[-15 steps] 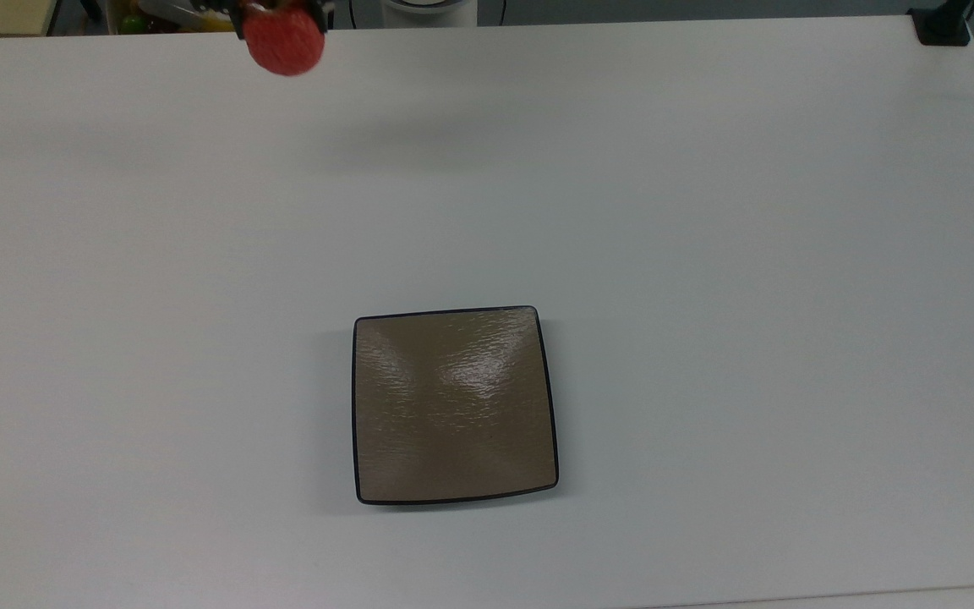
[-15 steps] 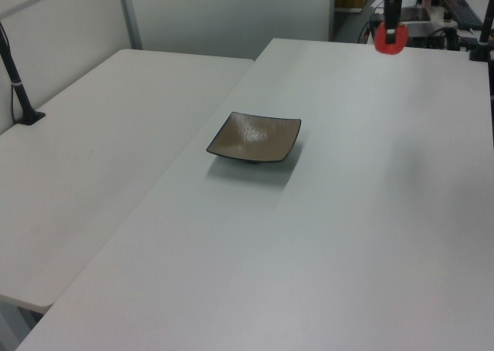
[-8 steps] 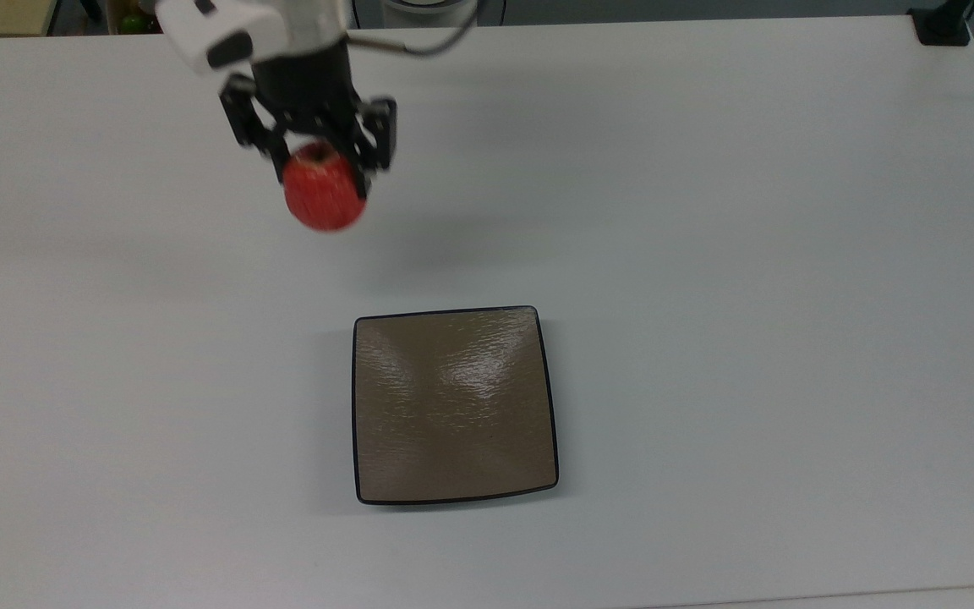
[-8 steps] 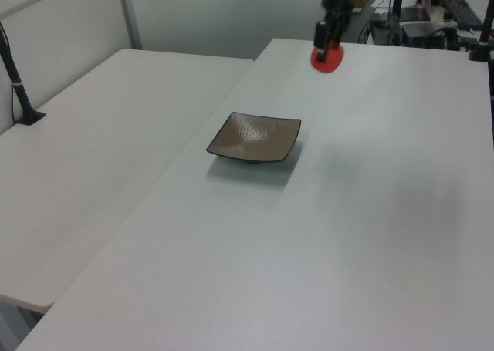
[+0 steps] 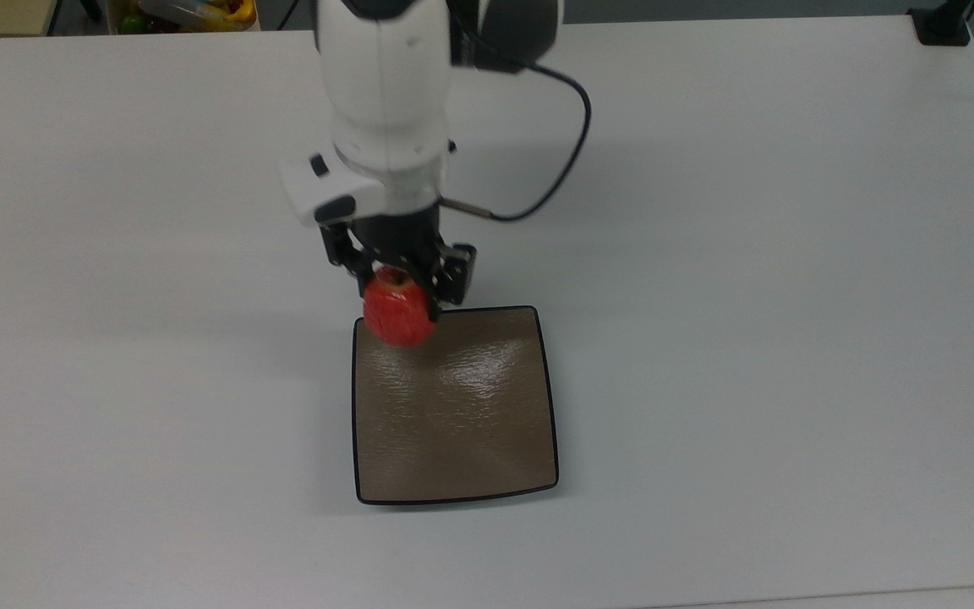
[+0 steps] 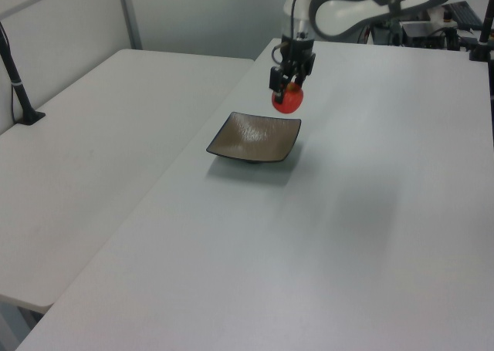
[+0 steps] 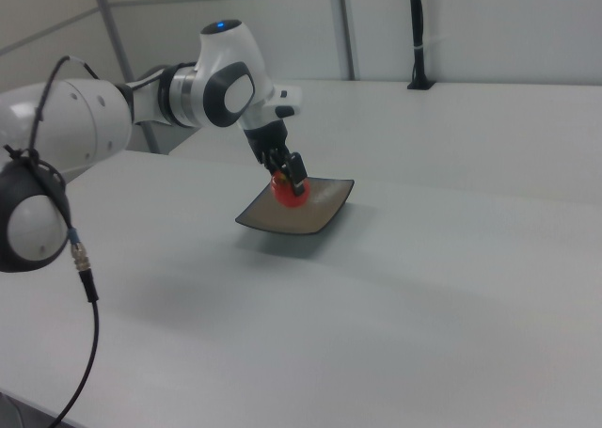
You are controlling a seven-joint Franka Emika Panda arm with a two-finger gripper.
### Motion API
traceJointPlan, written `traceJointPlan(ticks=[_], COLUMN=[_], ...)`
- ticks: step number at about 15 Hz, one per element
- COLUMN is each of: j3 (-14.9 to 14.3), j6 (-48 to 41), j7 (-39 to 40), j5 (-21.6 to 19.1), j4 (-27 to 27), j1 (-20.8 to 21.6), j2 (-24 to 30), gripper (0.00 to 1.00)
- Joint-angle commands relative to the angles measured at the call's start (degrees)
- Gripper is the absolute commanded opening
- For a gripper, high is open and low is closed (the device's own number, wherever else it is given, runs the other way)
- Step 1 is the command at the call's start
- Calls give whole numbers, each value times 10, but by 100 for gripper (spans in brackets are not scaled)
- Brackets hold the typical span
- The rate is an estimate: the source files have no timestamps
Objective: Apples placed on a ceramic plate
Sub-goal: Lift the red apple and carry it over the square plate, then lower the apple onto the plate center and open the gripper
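A small red apple [image 5: 399, 318] hangs in the air, my gripper [image 5: 401, 298] shut on it from above. In the top view it overlaps the upper left corner of the square brown ceramic plate [image 5: 462, 423]. The left view shows the apple [image 6: 288, 99] held above the plate's [image 6: 251, 139] far right corner, with my gripper [image 6: 289, 90] over it. From the right view the apple [image 7: 290, 191] floats over the plate [image 7: 306, 216] under my gripper [image 7: 288, 179]. The plate lies bare on the white table.
The white table [image 5: 791, 254] spreads wide around the plate. A black cable [image 5: 567, 161] loops off the arm's wrist. A bin of colourful items [image 5: 187, 13] sits past the table's far edge. A second table [image 6: 85, 158] adjoins in the left view's left.
The arm has carried the apple from the table's far edge down the top view to the plate's upper left corner, and lower toward it.
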State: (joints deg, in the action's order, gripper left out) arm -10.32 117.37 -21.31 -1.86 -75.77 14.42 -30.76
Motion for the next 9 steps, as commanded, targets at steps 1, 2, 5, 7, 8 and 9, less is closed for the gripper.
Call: traceJointPlan(ticks=[1,2,5,7,8,9], j3=[-6,-6,1,4,7,12], j6=[-1,0,36,50,57,59], j7=[-61,-70,-91,-100,-100,-101], j5=[-9,-9,-9,-9,-9,-9], j4=[94,105,113,113,113,113], j1=[7,8,10,11,10,10], j2=[-86,-100,-119,-129,-129,-134], gripper=[0,0,0,0,0,0])
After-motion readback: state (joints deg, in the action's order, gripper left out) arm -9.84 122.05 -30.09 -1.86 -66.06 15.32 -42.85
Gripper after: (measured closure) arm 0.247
